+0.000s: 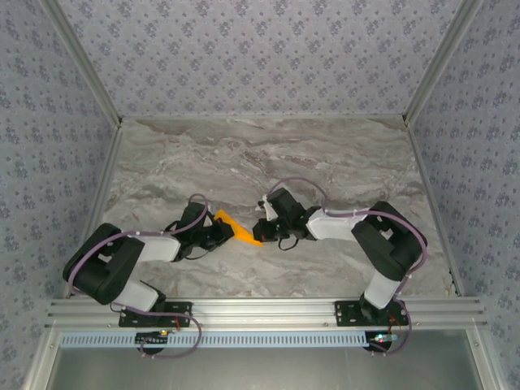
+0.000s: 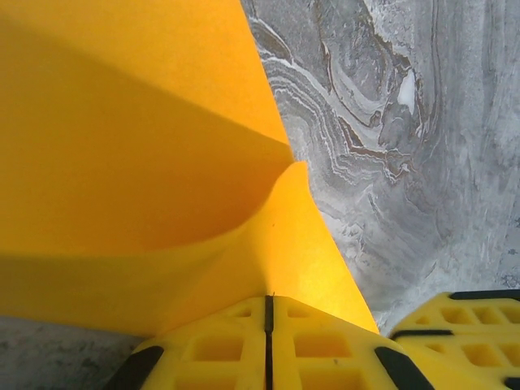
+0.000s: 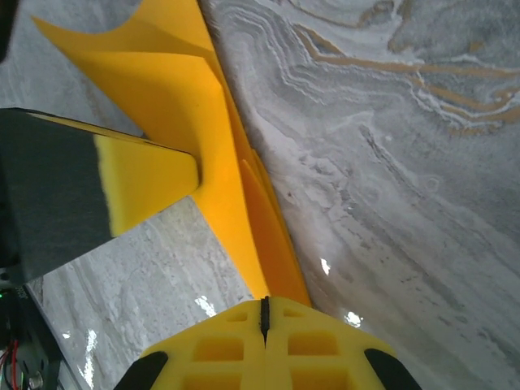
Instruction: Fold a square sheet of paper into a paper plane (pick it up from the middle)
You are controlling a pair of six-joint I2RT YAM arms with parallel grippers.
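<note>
The bright-orange sheet of paper (image 1: 240,229) is folded into a narrow, pointed, layered shape and spans the gap between my two grippers, low over the marble table. My left gripper (image 1: 223,232) is shut on its wider end. In the left wrist view the paper (image 2: 162,162) fans out from the closed left gripper (image 2: 268,299) with a curved open fold. My right gripper (image 1: 262,233) is shut on the narrow tip. From the closed right gripper (image 3: 264,302), the paper (image 3: 231,191) runs up-left to a left gripper finger (image 3: 146,183).
The grey marble tabletop (image 1: 325,162) stretches behind the grippers, bounded by patterned walls and aluminium rails (image 1: 260,309) at the near edge. The right gripper's yellow fingers (image 2: 463,325) sit close beside the left gripper.
</note>
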